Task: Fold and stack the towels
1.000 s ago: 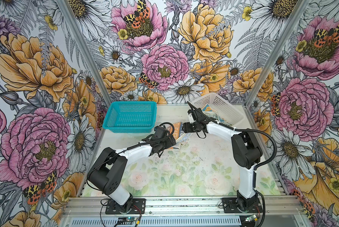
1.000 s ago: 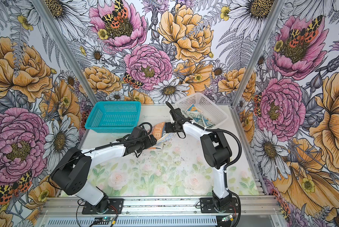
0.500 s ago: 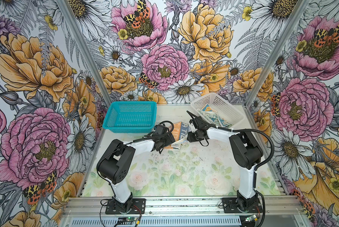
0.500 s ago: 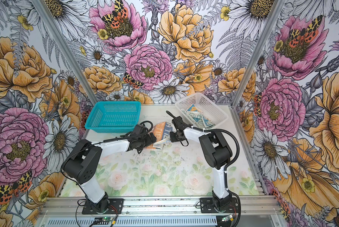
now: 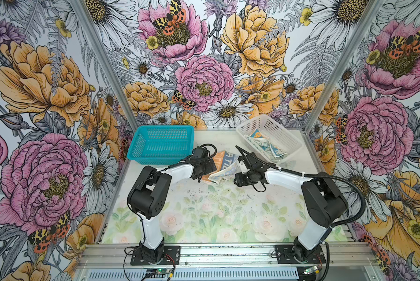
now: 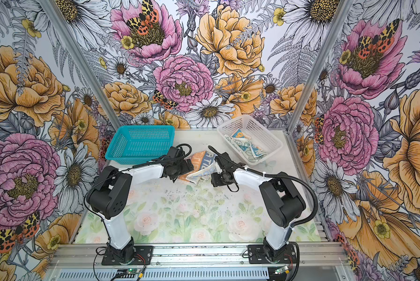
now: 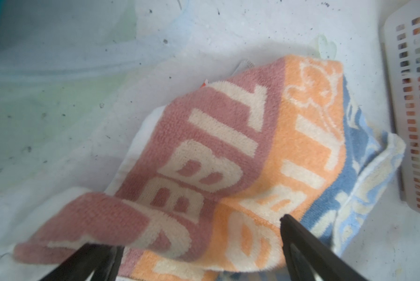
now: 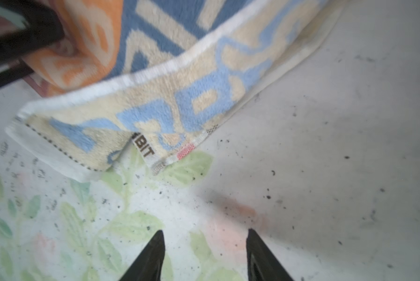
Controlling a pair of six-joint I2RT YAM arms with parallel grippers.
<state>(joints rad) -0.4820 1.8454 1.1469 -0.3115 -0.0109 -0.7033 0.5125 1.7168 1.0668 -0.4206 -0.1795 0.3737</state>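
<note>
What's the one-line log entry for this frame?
left gripper open at lettered towel | right gripper open, off it | other towels in white basket

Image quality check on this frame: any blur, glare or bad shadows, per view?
Left wrist: towel soft throughout, left fingers dark and blurred, white basket smeared at the frame edge. Right wrist: label readable, farther towel folds and right fingers out of focus, soft shadow on the table. Both top views: sharp, even light, no glare; posts splay from the wide lens.
</note>
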